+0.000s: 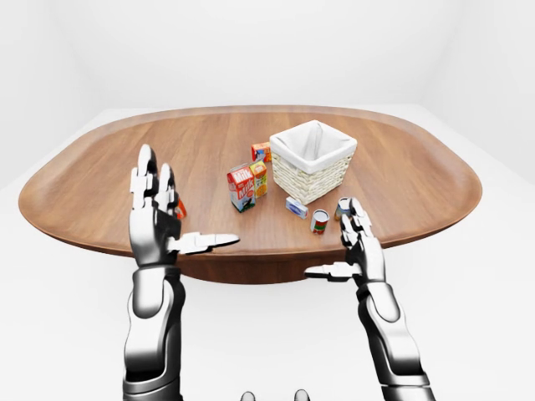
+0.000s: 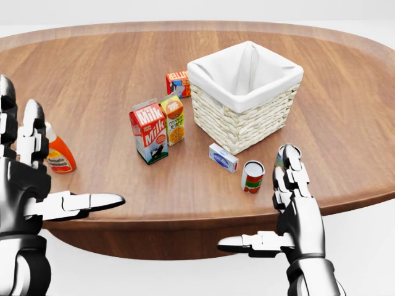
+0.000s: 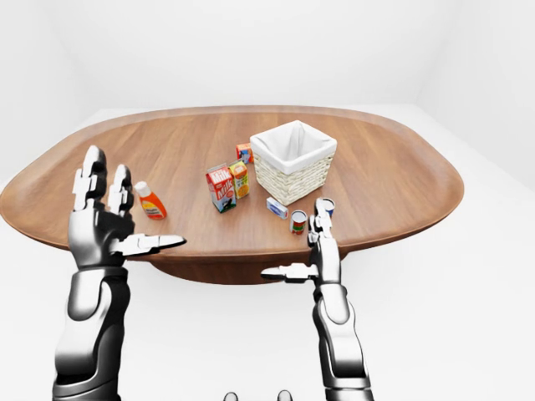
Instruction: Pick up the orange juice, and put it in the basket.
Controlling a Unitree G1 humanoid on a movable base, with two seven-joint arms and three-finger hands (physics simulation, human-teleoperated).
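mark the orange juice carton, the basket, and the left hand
orange juice carton [image 2: 174, 120], head view, on its printed face.
basket [image 2: 237, 125], head view, on the woven wall.
left hand [image 2: 24, 179], head view, on the palm below the raised fingers.

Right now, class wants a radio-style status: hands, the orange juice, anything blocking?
Both hands open, left hand and right hand empty. Orange juice upright between milk carton and basket. Milk crowds its side.

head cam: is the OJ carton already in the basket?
No. The orange juice carton stands upright on the table beside the milk carton, left of the basket, whose white liner shows nothing inside.
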